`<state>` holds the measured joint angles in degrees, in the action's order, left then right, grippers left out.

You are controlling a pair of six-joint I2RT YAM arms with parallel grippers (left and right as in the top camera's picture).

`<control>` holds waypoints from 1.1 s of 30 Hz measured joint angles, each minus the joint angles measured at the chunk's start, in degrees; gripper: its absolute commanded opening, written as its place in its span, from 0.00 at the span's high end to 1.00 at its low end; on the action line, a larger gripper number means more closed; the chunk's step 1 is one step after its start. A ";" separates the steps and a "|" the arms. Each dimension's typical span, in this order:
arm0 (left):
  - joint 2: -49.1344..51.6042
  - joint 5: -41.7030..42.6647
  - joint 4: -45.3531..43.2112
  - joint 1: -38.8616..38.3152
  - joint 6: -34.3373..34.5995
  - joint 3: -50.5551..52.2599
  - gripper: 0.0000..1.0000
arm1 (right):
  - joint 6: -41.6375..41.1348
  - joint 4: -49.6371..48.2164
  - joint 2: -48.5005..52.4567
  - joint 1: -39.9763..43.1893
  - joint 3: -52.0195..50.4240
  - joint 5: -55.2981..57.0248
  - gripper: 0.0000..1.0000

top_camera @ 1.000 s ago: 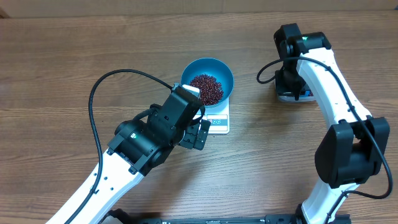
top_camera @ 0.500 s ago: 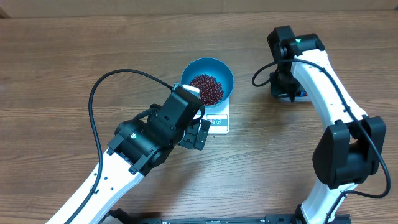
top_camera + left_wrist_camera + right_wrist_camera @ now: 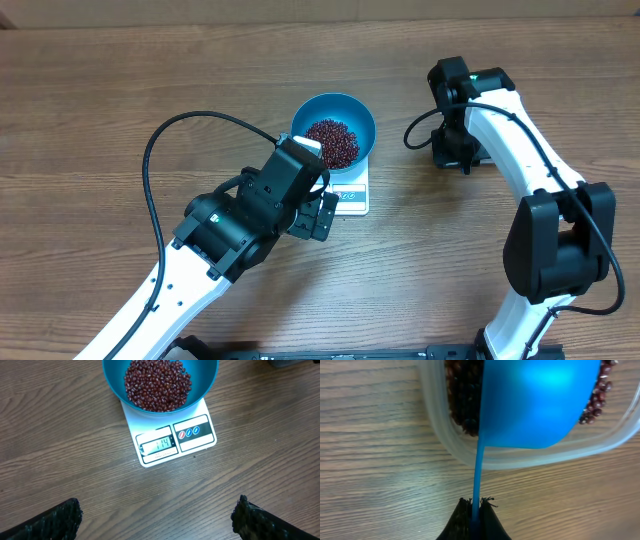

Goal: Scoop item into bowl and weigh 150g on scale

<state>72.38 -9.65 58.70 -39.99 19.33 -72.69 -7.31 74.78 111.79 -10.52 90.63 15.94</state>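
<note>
Left gripper (image 3: 159, 519) hangs with its jaws spread wide and nothing between them, its black fingertips (image 3: 52, 521) at the lower corners of the wrist view. The heap of small dark red-brown beans (image 3: 157, 382) lies at 12 o'clock from it, well apart. Right gripper (image 3: 475, 506) is pinched together on the thin handle of a small blue plastic scoop (image 3: 540, 400); seen from overhead it sits at 3 o'clock from that heap, well apart.

The beans cover the bottom of a round bright blue plastic bowl (image 3: 209, 380), which stands on the 12 o'clock half of a flat white square kitchen scale (image 3: 200, 445). The scale's display window and three round buttons run along its 6 o'clock edge, clear of the bowl; the digits look like 114. From above, the left gripper is just beside the scale's 7 o'clock corner.

Farther out, the scoop's cup lies over a clear rounded plastic tub (image 3: 520, 462) holding more beans; whether the cup touches them cannot be told. Everything rests on a brown wooden table (image 3: 100, 100).

Against the overhead frame a second earlier, the right wrist has shifted toward 7 o'clock and now covers the tub that then showed beneath it. The left arm, bowl, beans and scale lie as they did.
</note>
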 measured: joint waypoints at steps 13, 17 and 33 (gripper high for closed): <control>0.00 0.00 0.00 0.00 0.00 0.00 0.01 | 1.40 -0.11 -0.55 0.46 1.29 -5.27 0.96; 0.00 0.00 0.00 0.00 0.00 0.00 0.00 | 1.73 -0.02 -1.79 1.27 1.29 -7.04 0.96; 0.00 0.00 0.00 0.00 0.00 0.00 0.00 | 7.48 -0.09 -2.25 10.14 1.31 -23.32 0.96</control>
<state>72.38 -9.65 58.70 -39.99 19.33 -72.69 0.16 74.70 109.54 -0.38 91.94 -7.38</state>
